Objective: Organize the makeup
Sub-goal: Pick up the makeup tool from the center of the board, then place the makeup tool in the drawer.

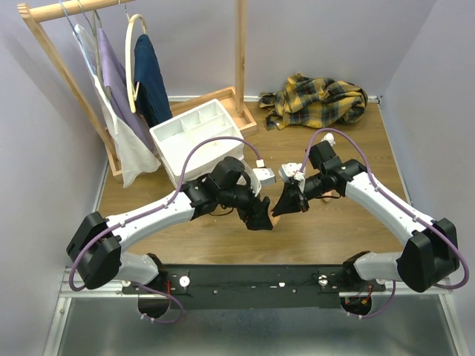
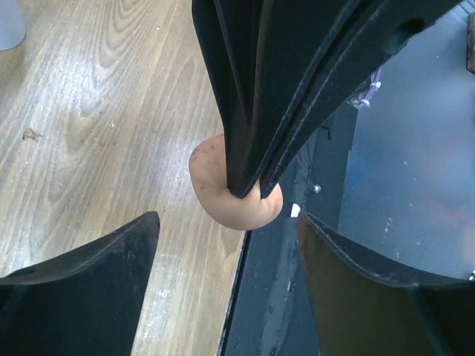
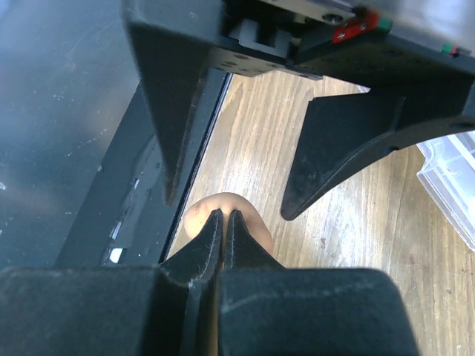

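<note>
My right gripper (image 3: 225, 215) is shut on a peach egg-shaped sponge (image 3: 249, 215), pinching it at its fingertips. The sponge also shows in the left wrist view (image 2: 215, 194), squeezed between the right arm's black fingers (image 2: 256, 89). My left gripper (image 2: 228, 222) is open, its two fingers spread wide on either side of the sponge and not touching it. In the top view both grippers, left (image 1: 261, 215) and right (image 1: 288, 200), meet at the table's middle near the front, with the sponge (image 1: 277, 211) between them. The pencil sticks are out of view.
A white plastic drawer unit (image 1: 197, 137) stands back left, its corner showing in the right wrist view (image 3: 449, 178). A clothes rack (image 1: 111, 81) with hung garments is behind it. A yellow plaid cloth (image 1: 315, 100) lies back right. A small white object (image 1: 264, 175) sits behind the grippers. The table's front edge (image 2: 241, 282) is just below the sponge.
</note>
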`<act>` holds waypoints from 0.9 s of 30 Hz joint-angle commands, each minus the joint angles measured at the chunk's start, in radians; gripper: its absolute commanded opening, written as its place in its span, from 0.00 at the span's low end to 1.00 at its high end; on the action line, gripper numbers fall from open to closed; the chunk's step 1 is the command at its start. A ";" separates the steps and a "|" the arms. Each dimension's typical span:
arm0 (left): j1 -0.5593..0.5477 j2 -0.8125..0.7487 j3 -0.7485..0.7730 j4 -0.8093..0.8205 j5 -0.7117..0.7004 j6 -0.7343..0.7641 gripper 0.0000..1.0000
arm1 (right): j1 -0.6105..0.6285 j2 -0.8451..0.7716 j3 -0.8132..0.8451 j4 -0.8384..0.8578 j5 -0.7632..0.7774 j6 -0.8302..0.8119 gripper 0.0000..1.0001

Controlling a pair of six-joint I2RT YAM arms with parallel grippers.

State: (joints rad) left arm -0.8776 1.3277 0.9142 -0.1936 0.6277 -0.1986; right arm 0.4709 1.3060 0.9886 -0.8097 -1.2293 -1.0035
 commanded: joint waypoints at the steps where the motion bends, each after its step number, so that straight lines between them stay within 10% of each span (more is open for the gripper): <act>1: -0.009 0.019 0.043 -0.013 0.032 0.008 0.77 | -0.005 -0.013 0.018 -0.019 -0.055 -0.009 0.06; 8: -0.014 0.042 0.055 -0.015 0.055 0.005 0.49 | -0.003 0.009 0.016 -0.025 -0.093 -0.020 0.09; 12: -0.014 0.045 0.060 -0.017 0.060 0.007 0.14 | -0.005 0.019 0.018 -0.034 -0.101 -0.033 0.11; 16: -0.014 0.031 0.055 -0.012 0.056 0.010 0.08 | -0.005 0.025 0.015 -0.040 -0.101 -0.047 0.17; 19: -0.014 0.018 0.054 -0.017 0.037 0.021 0.00 | -0.005 0.029 0.015 -0.045 -0.095 -0.058 0.41; 22: -0.014 0.002 0.058 -0.047 -0.012 0.042 0.00 | -0.005 0.022 0.018 -0.049 -0.082 -0.066 1.00; 27: -0.014 -0.007 0.090 -0.180 -0.221 0.108 0.00 | -0.006 -0.023 -0.001 0.021 0.000 -0.003 1.00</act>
State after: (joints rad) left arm -0.8879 1.3552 0.9539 -0.2653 0.5888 -0.1585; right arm 0.4690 1.3235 0.9886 -0.8356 -1.2881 -1.0515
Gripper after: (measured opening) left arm 0.154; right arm 0.996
